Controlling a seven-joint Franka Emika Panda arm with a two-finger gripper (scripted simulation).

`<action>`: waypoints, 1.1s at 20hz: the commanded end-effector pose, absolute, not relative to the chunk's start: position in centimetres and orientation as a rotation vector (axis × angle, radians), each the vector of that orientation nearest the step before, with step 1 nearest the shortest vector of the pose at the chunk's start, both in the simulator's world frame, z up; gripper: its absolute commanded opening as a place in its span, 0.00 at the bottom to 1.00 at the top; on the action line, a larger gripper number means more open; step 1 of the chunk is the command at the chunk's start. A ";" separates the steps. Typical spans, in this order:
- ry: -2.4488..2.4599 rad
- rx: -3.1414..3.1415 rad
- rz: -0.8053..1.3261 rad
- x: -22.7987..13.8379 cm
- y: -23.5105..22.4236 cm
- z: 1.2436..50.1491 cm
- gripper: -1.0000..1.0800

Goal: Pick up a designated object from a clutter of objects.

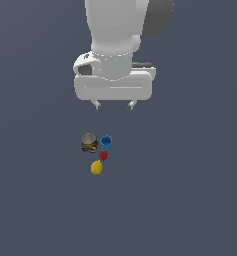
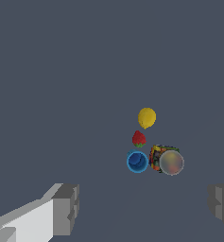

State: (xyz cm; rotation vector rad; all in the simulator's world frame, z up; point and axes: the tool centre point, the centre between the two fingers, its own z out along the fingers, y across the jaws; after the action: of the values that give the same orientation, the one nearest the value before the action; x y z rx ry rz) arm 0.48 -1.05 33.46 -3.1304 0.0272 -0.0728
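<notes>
The designated object, a short can (image 1: 89, 143) with a multicoloured label and a pale greyish-pink top, stands on the dark floor; the wrist view shows the can (image 2: 168, 160) from above. It belongs to a clutter of objects: a blue cup (image 1: 106, 142) (image 2: 137, 161) stands close beside it, a red strawberry-like piece (image 1: 103, 155) (image 2: 139, 138) and a yellow lemon-like piece (image 1: 96, 168) (image 2: 147, 117) lie close by. My gripper (image 1: 114, 105) hangs open well above the clutter, nothing between its fingers (image 2: 66, 208).
The flat dark grey floor (image 1: 190, 200) stretches all around the small cluster. The white arm (image 1: 122, 30) rises above the gripper in the exterior view.
</notes>
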 end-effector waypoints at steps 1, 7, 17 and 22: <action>0.027 -3.130 -0.073 0.5 -1.1 33.5 0.96; 0.091 -3.112 -0.072 0.3 -1.8 33.1 0.96; 0.123 -3.103 -0.071 0.3 -2.4 32.6 0.96; 0.133 -3.102 -0.065 0.4 -3.5 30.5 0.96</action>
State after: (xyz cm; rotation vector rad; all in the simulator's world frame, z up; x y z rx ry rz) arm 0.38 -3.13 31.23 -3.1021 0.1294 -0.0688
